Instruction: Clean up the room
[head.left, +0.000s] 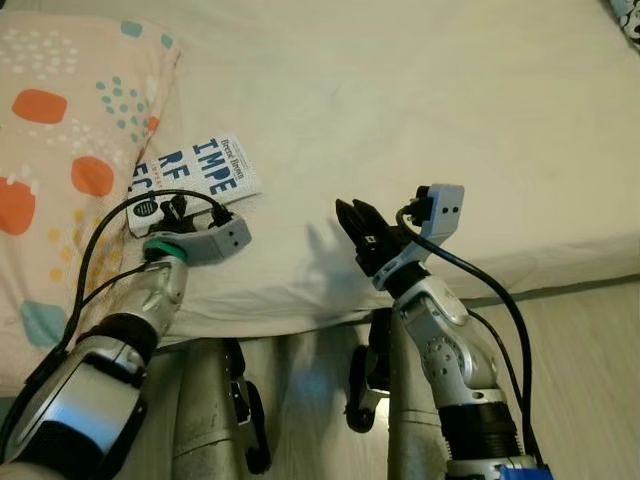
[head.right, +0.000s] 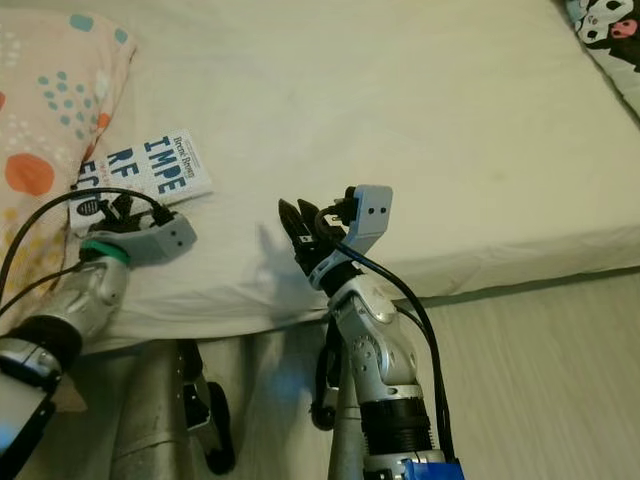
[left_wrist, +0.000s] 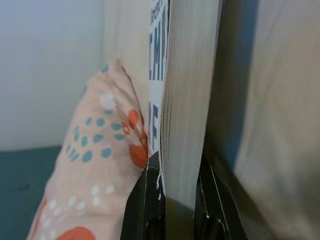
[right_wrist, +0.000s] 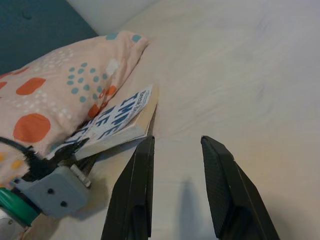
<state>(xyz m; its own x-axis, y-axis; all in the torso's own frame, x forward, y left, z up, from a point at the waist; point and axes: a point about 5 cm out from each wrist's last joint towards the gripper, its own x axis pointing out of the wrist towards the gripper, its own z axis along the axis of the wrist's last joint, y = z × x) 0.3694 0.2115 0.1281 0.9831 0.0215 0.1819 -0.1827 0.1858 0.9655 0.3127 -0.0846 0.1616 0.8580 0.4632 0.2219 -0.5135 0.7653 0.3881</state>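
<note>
Wrist views: left gripper (left_wrist: 177, 200) fingers pinch book (left_wrist: 187, 100); right gripper (right_wrist: 177, 190) fingers apart above bed (head.left: 450, 120).

Left arm reaches forward, its pincer (left_wrist: 175, 200) with fingers (left_wrist: 142, 200) clamped either side of what it holds. Right arm is bent upward, its pincer (right_wrist: 177, 185) with fingers (right_wrist: 135, 190) parted, gripping nothing
</note>
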